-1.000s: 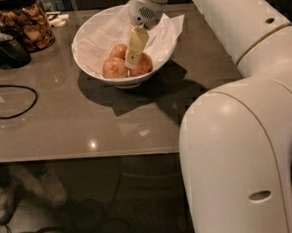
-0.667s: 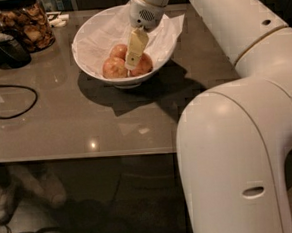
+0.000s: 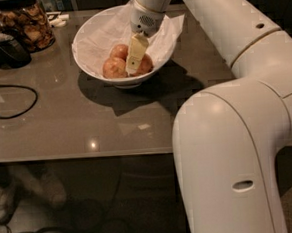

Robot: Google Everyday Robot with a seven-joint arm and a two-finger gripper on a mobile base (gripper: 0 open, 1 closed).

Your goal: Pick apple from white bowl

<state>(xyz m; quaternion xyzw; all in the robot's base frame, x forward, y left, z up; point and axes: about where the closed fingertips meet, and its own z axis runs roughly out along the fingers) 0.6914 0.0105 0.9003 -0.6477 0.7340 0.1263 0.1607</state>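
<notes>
The white bowl (image 3: 89, 52), lined with crumpled white paper, stands at the back of the grey table. Three apples lie in it. The reddest apple (image 3: 146, 64) is on the right, a paler apple (image 3: 113, 68) on the left, and a third apple (image 3: 118, 51) behind them. My gripper (image 3: 134, 66) reaches down into the bowl from above. Its cream tip sits between the left and right apples, against the red apple's left side, and hides part of it.
A glass jar of brown snacks (image 3: 27, 24) stands at the back left beside a dark object (image 3: 11, 47). A black cable (image 3: 12, 100) loops on the table's left. My large white arm (image 3: 237, 132) fills the right side. The table's front edge (image 3: 78, 156) is near.
The gripper has sunk very slightly deeper into the bowl. The apples and the bowl have not moved.
</notes>
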